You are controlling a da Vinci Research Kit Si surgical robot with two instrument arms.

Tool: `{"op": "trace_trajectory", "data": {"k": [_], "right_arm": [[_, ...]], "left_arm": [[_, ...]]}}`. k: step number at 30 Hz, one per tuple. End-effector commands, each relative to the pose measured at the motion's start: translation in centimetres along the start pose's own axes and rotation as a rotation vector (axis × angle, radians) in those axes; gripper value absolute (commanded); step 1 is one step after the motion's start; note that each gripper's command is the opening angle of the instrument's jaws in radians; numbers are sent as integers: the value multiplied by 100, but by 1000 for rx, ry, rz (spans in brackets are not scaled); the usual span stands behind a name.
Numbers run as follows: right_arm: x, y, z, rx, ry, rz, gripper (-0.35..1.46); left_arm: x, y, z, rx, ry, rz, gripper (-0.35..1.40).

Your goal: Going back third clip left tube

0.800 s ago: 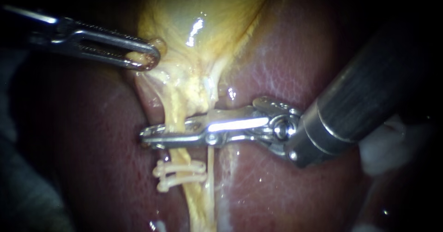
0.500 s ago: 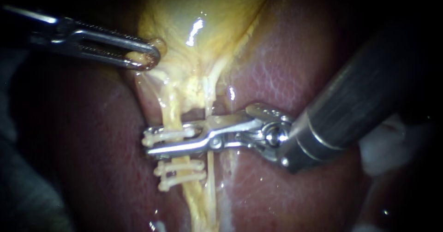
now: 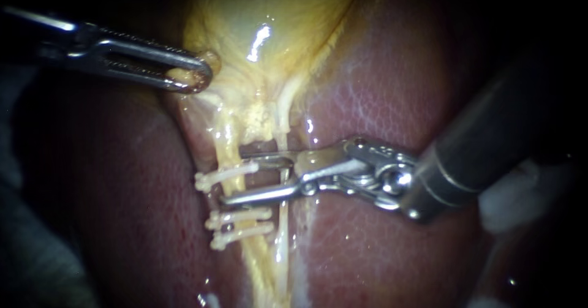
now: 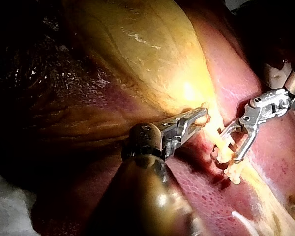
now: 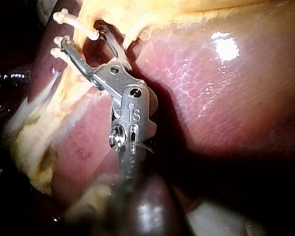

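The third clip (image 3: 226,175), a thin white plastic bar, sits on the left tube (image 3: 225,152), a yellow wet strand that runs down from the yellow, glossy gallbladder (image 3: 263,14) over the dark red liver (image 3: 380,100). The long axis of the clip lies across the tube, almost level. Its left end is a little lower and its right end points to the hinge of the right instrument (image 3: 231,179). Two more white clips (image 3: 240,215) lie parallel just below it on the same tube.

The jaws of the right instrument are wide apart, one above the clip and one below it, and they grip nothing. The left instrument (image 3: 195,78) has its jaws closed on a fold at the edge of the gallbladder.

Half a second ago the tips of the right jaws reached beyond the left end of the clip. Now they are back toward the right, and the clip stays on the tube. The left instrument has not moved.
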Motion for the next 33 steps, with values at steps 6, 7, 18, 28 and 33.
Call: {"op": "trace_trajectory", "data": {"k": [6, 7, 18, 28, 33], "right_arm": [[26, -33, -41, -56, -119, -208, 50], [29, -38, -47, -63, -132, -233, 50], [44, -65, -109, -103, -183, -374, 50], [44, -63, -135, -93, -185, -394, 50], [46, -61, -142, -98, -186, -397, 50]], "left_arm": [[0, -1, 0, -1, 0, 0, -35], [1, -2, 0, -1, 0, 1, -35], [1, -13, -3, 4, 3, 2, -35], [1, -13, -3, 4, 3, 2, -35], [1, -13, -3, 5, 3, 2, -35]]}}
